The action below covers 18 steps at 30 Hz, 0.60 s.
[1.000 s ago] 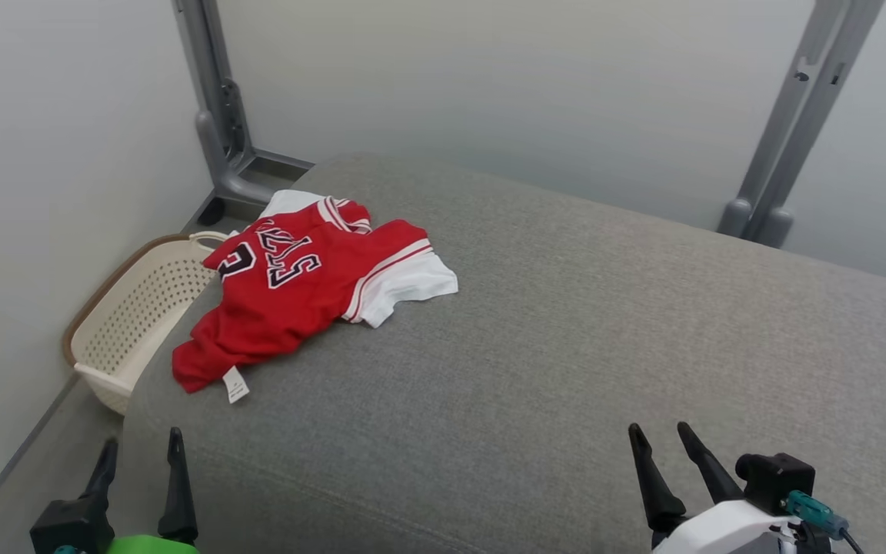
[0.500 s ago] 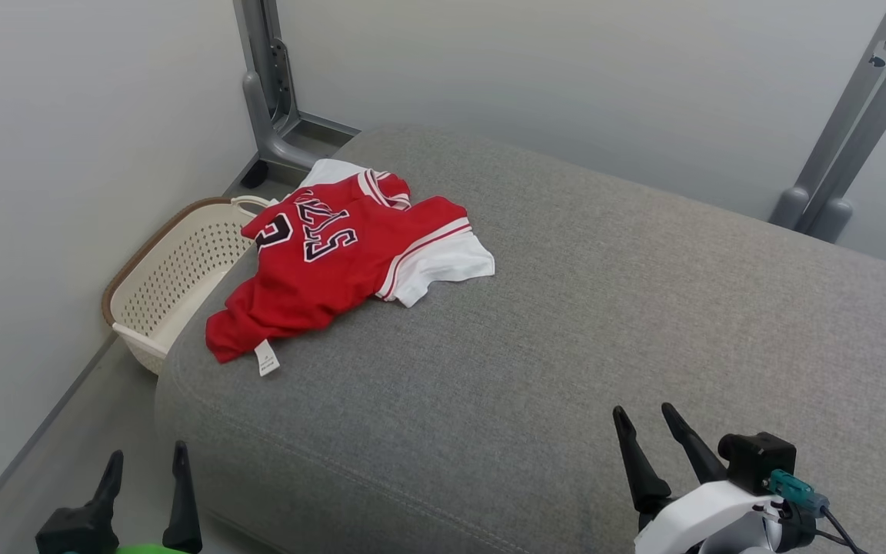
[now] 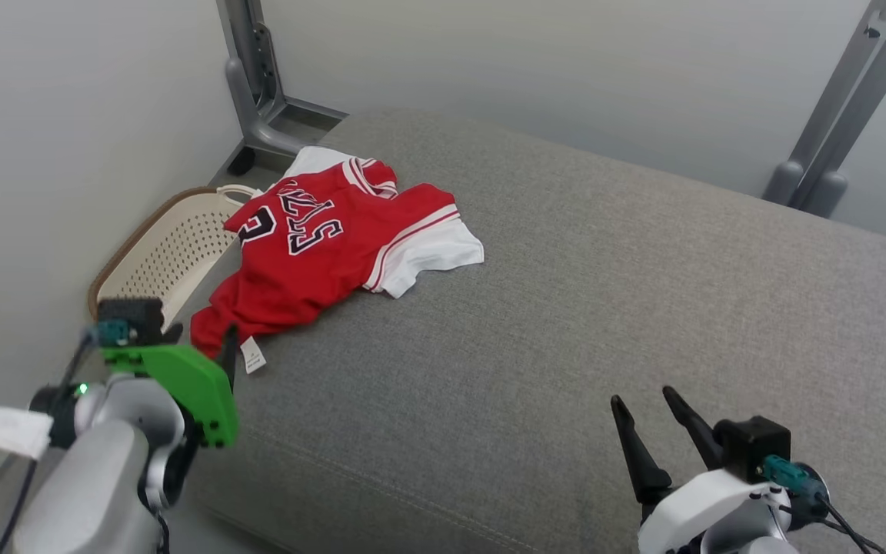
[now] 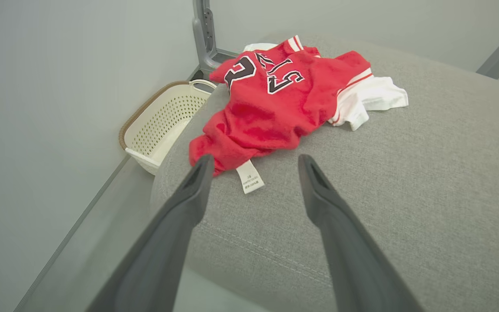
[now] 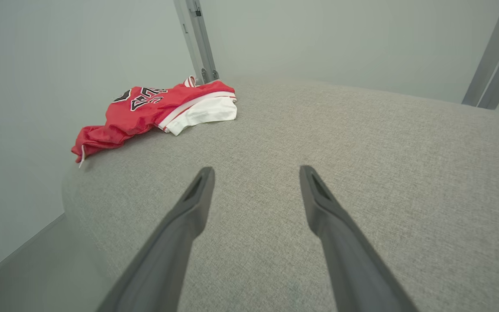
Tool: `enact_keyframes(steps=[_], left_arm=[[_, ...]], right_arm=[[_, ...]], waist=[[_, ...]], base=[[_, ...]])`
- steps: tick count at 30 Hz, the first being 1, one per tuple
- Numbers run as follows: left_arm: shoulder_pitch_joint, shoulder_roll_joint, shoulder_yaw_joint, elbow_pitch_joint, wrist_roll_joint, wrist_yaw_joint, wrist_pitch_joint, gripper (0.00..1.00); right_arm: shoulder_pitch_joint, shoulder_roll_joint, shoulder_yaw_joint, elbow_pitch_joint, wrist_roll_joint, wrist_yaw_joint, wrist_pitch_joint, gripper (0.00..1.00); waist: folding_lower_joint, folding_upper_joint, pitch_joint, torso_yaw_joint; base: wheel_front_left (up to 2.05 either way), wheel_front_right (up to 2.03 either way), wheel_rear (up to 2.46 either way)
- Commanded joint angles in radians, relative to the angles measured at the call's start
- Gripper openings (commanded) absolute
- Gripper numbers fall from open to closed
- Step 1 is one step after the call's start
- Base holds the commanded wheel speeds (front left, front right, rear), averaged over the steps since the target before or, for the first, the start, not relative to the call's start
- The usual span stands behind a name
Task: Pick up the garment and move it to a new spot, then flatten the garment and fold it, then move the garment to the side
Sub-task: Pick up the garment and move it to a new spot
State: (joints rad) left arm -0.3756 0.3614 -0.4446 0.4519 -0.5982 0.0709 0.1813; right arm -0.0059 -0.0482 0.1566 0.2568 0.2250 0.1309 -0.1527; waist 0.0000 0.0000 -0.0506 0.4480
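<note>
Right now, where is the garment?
Head view, upper left: the garment lies at the far left corner of the grey cushion, beside the white basket, just ahead of the open left pincer.

Head view high, wrist views low, all facing the garment (image 3: 320,258)

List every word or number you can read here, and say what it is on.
"2" and what looks like "57": large black characters on the red shirt, creased, so uncertain.
Smaller lettering beside them: folded, unreadable.
White tag at its hem: print too small to read.
</note>
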Motion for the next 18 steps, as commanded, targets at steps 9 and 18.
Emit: enact_keyframes(steps=[9,18], left_arm=[[-0.322,-0.046,0.026,0.233,-0.051,-0.037,0.125,1.0],[-0.519,-0.027,0.031,0.361,-0.057,0.002,0.281,1.0]], right_arm=[[-0.035,-0.006,0.026,-0.202,-0.113,0.0,0.142,1.0],[-0.048,-0.041,0.03,-0.355,-0.157,0.0,0.222,1.0]], waist=[[0.0,0.0,0.262,-0.2],[0.0,0.0,0.424,-0.245]], base=[[0.0,0.0,0.0],[0.0,0.0,0.0]])
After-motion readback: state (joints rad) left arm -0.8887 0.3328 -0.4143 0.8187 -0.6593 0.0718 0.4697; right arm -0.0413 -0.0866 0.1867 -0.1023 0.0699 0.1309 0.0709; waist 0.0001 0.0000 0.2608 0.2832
